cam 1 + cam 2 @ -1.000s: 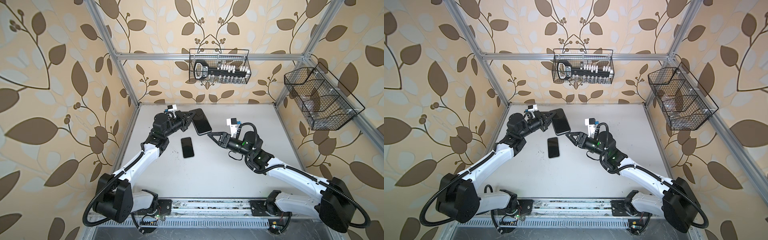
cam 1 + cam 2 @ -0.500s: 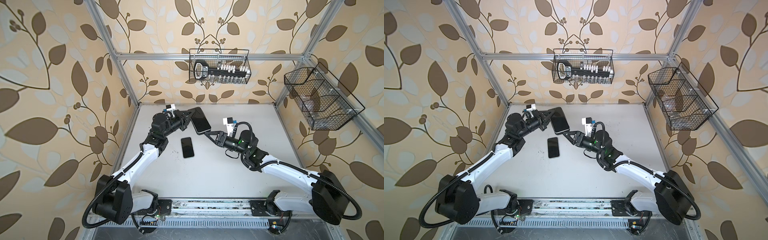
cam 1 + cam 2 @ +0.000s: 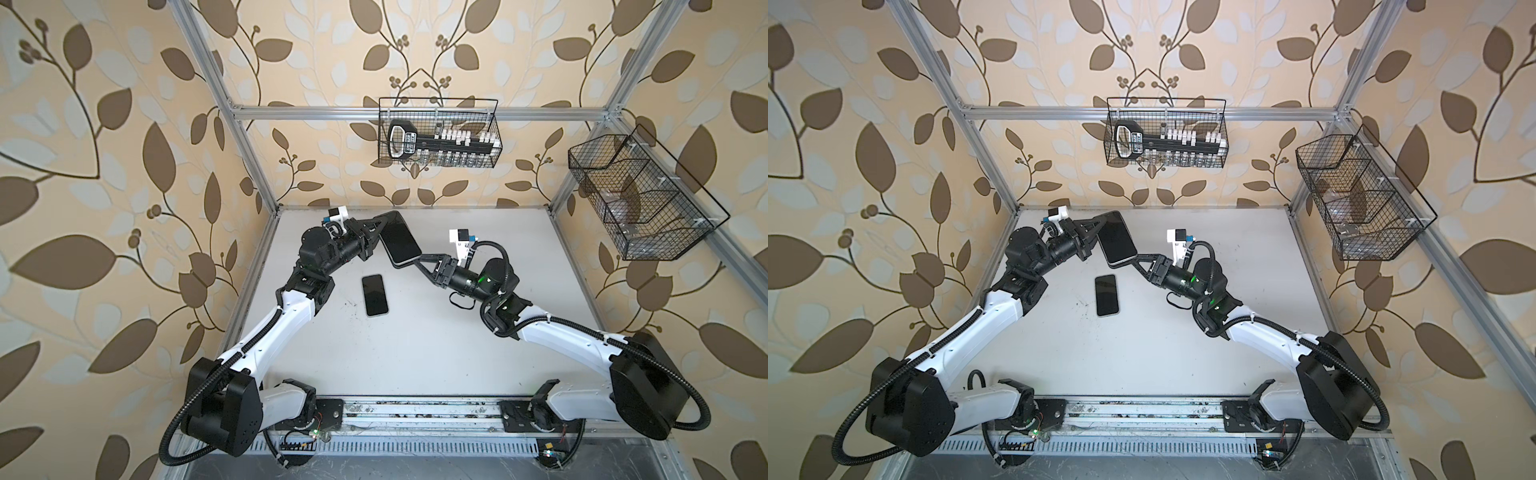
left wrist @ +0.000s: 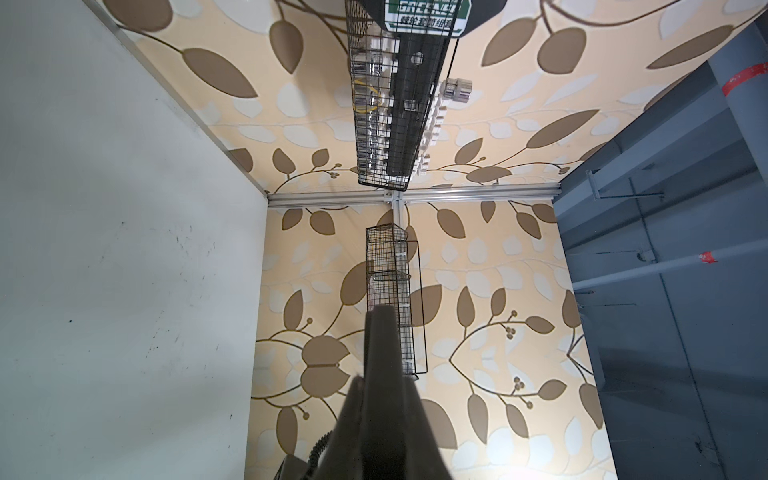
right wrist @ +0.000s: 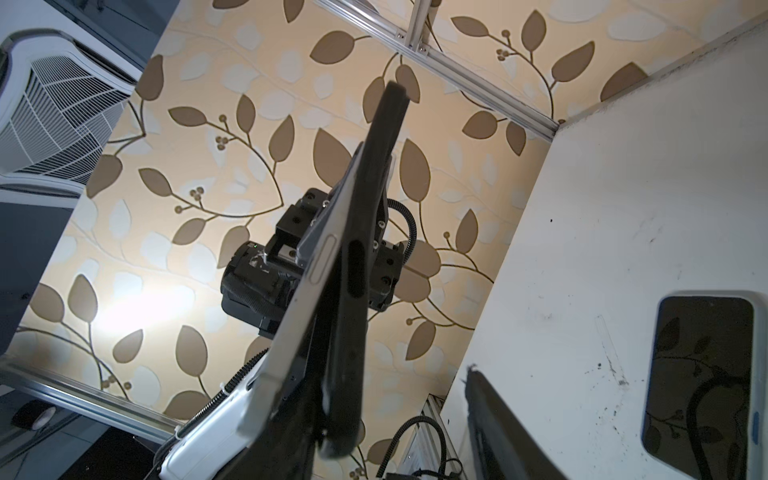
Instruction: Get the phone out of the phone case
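Note:
A phone in a black phone case (image 3: 400,237) (image 3: 1117,239) hangs tilted above the back of the table. My left gripper (image 3: 376,230) (image 3: 1094,230) (image 4: 384,380) is shut on its upper left edge. In the right wrist view the phone's silver side (image 5: 318,270) and the black phone case (image 5: 357,266) show edge-on, spreading apart at the near corner. My right gripper (image 3: 409,262) (image 3: 1126,262) (image 5: 390,386) is open and straddles that lower right corner. One finger lies under the phone. The other finger (image 5: 494,411) stands well clear of it.
A second phone (image 3: 375,295) (image 3: 1106,295) (image 5: 702,382) with a light rim lies flat, screen up, on the white table (image 3: 457,353) below the raised one. A wire basket (image 3: 438,133) of tools hangs on the back wall. Another wire basket (image 3: 640,199) hangs on the right wall.
My right gripper has travelled left and back to the raised phone's lower corner, its jaws narrowing slightly. My left gripper has held the phone case nearly still.

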{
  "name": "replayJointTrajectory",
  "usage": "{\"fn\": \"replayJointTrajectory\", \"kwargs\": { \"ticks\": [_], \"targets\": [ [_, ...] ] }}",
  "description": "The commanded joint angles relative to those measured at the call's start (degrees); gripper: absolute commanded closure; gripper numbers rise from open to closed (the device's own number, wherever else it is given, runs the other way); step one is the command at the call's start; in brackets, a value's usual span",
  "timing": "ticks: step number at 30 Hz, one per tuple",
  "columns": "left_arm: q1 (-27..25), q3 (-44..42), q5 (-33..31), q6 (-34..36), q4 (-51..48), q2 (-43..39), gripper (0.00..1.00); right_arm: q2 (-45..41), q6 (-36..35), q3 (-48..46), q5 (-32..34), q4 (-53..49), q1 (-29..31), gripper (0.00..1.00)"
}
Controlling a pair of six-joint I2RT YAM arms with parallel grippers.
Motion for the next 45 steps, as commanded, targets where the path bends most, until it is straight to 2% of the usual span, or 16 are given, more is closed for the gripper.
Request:
{"fn": "replayJointTrajectory", "kwargs": {
  "ticks": [1,25,41,43,45],
  "targets": [
    [-0.74,1.47,2.36,-2.33,7.73,-2.96,1.00,2.59,4.26,1.02,1.07,4.87,-0.43,0.45],
    [-1.02,-1.98,1.43,1.75,10.94,3.09,1.00,7.94,8.63,3.87,2.45,11.33,2.11,0.60],
    [-1.11,-2.28,0.08,8.45,4.09,2.63,1.00,7.65,9.87,3.07,4.49,12.29,2.85,0.75],
    [-1.20,-2.18,-0.11,9.73,2.53,2.56,0.95,7.74,10.11,2.98,4.82,12.35,3.08,0.77],
    [-1.20,-2.33,-0.20,10.38,1.93,2.58,0.94,7.81,10.43,2.94,5.17,12.39,3.15,0.80]
  ]
}}
